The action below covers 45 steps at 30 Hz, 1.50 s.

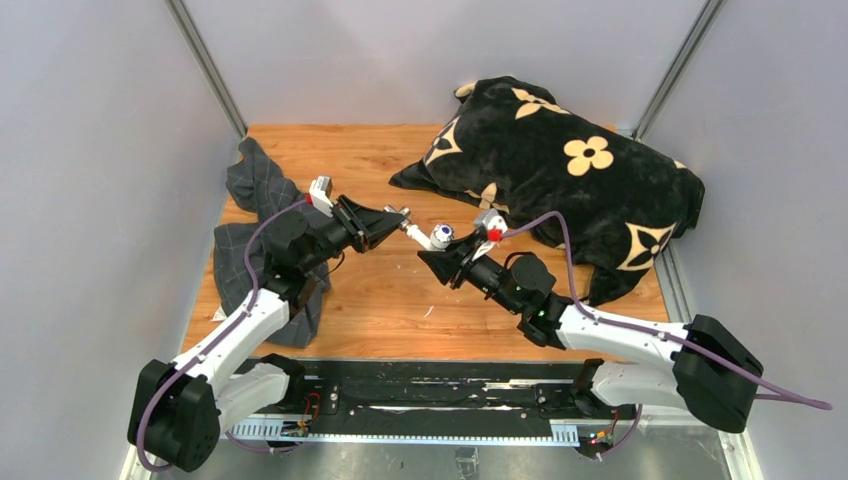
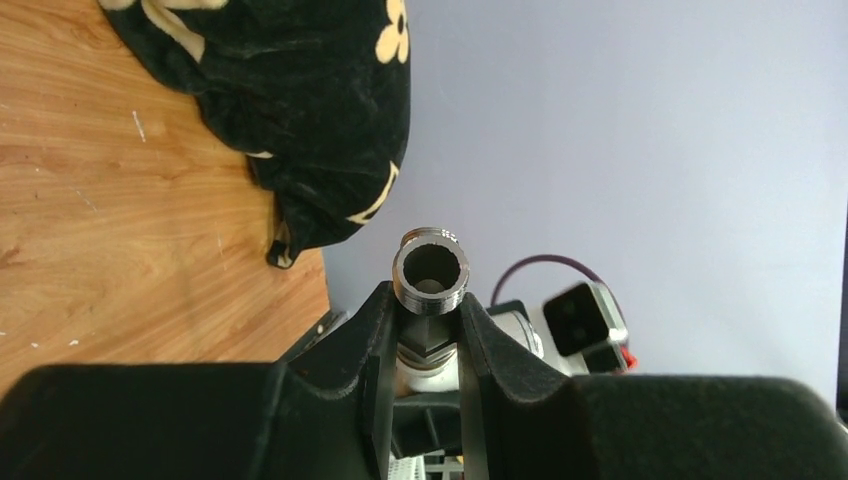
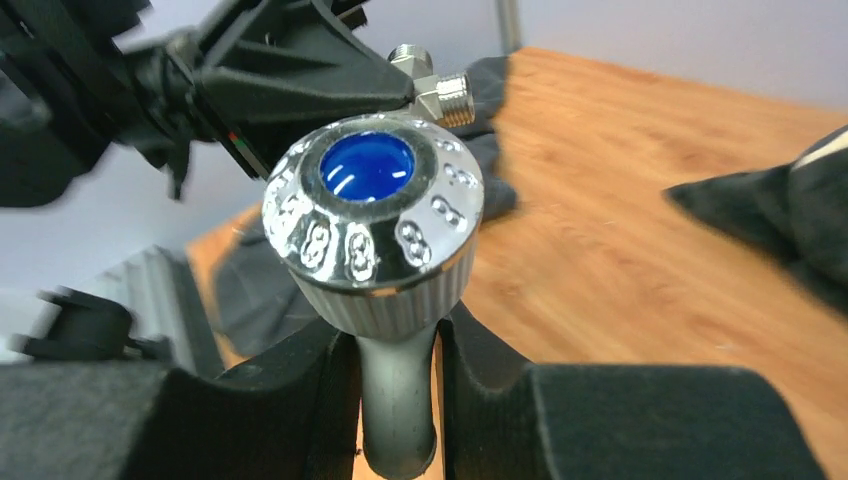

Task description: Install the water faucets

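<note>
T-piece (image 2: 431,272) between left fingers (image 2: 350,345); tap body (image 3: 372,225) between right fingers (image 3: 300,390); possibly touching.

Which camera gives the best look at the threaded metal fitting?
Left wrist: the metal fitting sits at the centre, open threaded end facing the lens, pinched in the left claw. Right wrist shows it small and side-on beyond the tap; top view, just a speck.

The top view looks down from behind; the close wrist views face each other, all sharing the cushion (image 1: 560,170).
</note>
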Each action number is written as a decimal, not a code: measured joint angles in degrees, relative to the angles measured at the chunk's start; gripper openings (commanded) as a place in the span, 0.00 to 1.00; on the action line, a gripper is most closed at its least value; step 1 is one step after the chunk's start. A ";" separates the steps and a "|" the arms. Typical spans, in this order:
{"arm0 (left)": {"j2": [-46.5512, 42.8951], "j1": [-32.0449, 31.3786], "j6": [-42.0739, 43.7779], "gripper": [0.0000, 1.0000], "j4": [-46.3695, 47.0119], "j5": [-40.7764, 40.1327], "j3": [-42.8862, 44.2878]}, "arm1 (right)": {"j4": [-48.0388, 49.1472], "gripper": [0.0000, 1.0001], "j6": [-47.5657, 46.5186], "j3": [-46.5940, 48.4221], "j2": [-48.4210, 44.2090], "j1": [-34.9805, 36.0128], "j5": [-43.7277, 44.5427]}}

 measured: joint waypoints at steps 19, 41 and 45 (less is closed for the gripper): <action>-4.26 -0.28 0.92 0.00 -0.87 -4.44 -2.43 | 16.22 0.77 48.81 -7.08 2.89 -11.63 -14.49; -4.28 -0.28 4.70 0.00 -25.03 -7.28 7.58 | -42.91 0.88 -44.09 13.55 -13.70 22.40 28.26; -4.22 -0.28 5.14 0.00 -26.93 -7.43 7.58 | -34.82 0.89 -59.41 8.98 -9.29 23.69 34.99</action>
